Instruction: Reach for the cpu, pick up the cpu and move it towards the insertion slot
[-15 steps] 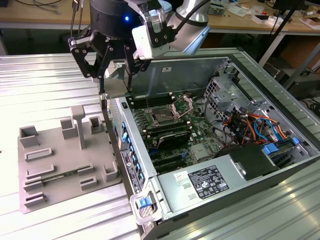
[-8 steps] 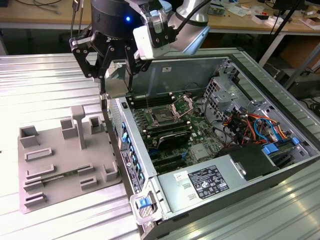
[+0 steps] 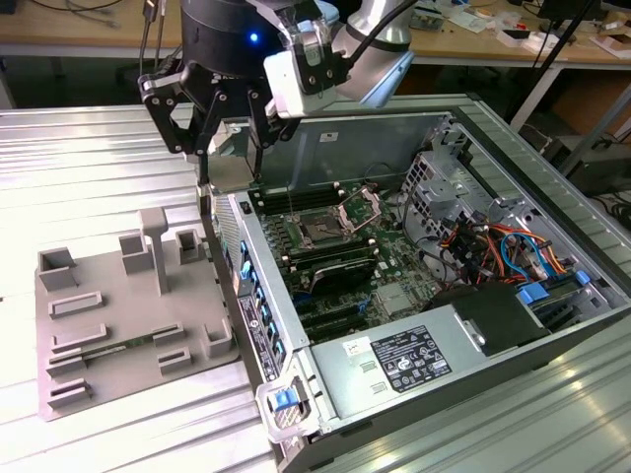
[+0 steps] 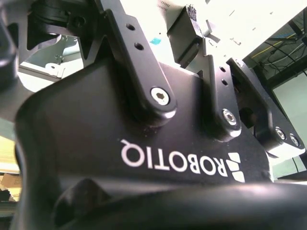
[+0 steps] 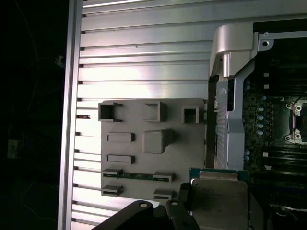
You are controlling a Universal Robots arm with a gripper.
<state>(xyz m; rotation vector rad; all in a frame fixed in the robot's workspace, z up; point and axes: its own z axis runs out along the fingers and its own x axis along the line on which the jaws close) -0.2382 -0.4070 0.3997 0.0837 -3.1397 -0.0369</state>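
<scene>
The black, multi-link robot gripper (image 3: 229, 148) hangs above the far left edge of the open computer case (image 3: 513, 177), over the seam between the case wall and the ribbed metal table (image 3: 89, 158) in the exterior view. In the first wrist view its dark fingers (image 5: 184, 203) are drawn in against the small, thin square cpu (image 5: 218, 201), which it holds lifted off the surfaces below; the jaws are closed only as far as the chip's width allows. The cpu shows a dull silvery-white metal top with a stepped, raised centre and a narrow greenish rim along its upper edge, and it lies flat to the camera. Beneath and beside it sits the grey plastic tray with raised rectangular frames (image 5: 153, 143), resting on the table just to the left of the case in the exterior view. The insertion slot (image 3: 320, 233), a small dark square socket with a silvery metal frame on the green board, lies inside the case, well apart from the held chip. In the second wrist view the gripper's black body (image 4: 144, 158) and linkages loom close.
</scene>
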